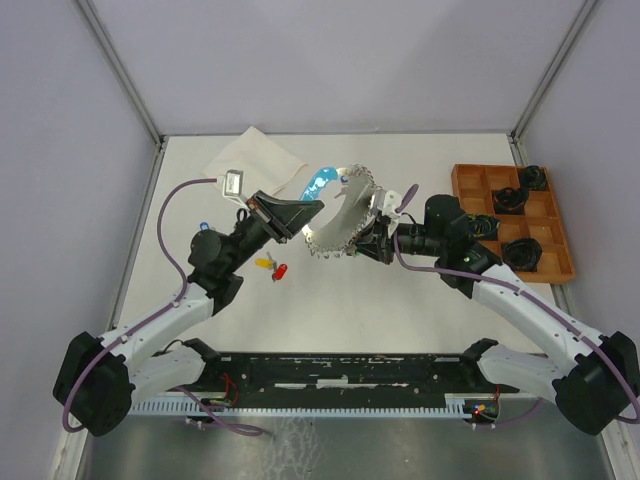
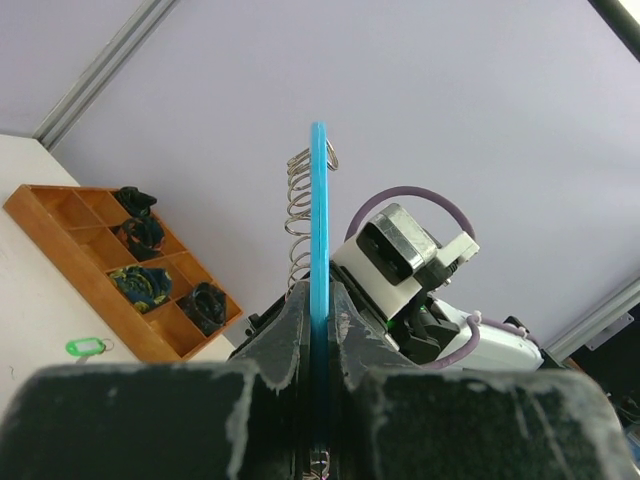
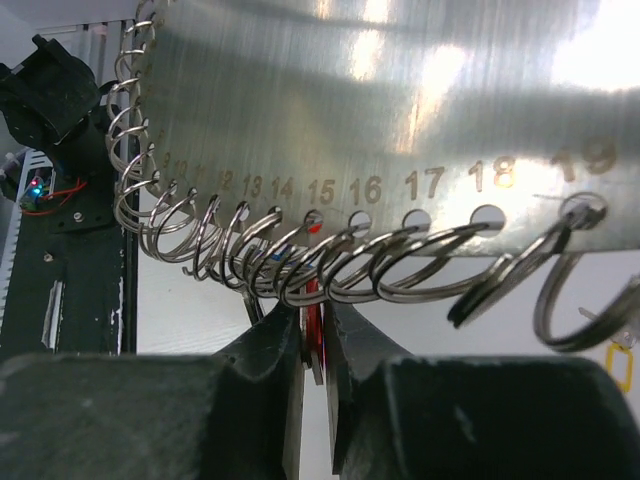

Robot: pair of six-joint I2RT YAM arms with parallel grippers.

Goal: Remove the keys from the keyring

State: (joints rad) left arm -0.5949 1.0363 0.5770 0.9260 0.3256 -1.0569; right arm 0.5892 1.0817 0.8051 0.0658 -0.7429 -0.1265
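Observation:
The keyring is held up over the middle of the table. It is a silver numbered plate [image 1: 340,212] [image 3: 380,100] edged with wire rings [image 3: 330,265] [image 2: 297,215] and joined to a light-blue band [image 1: 320,183] [image 2: 318,220]. My left gripper [image 1: 310,208] [image 2: 319,295] is shut on the blue band, which stands edge-on between its fingers. My right gripper [image 1: 363,240] [image 3: 313,312] reaches in from the right under the plate. Its fingers [image 3: 275,340] press both sides of a red-tagged key [image 3: 314,325] that hangs from a ring near hole 15.
A yellow-tagged key [image 1: 264,262] and a red-tagged key [image 1: 280,270] lie loose on the table below the left gripper. A wooden compartment tray [image 1: 465,180] [image 2: 90,290] holding dark items stands at the right. A pale cloth [image 1: 255,160] lies at the back left. A green tag [image 2: 85,347] lies near the tray.

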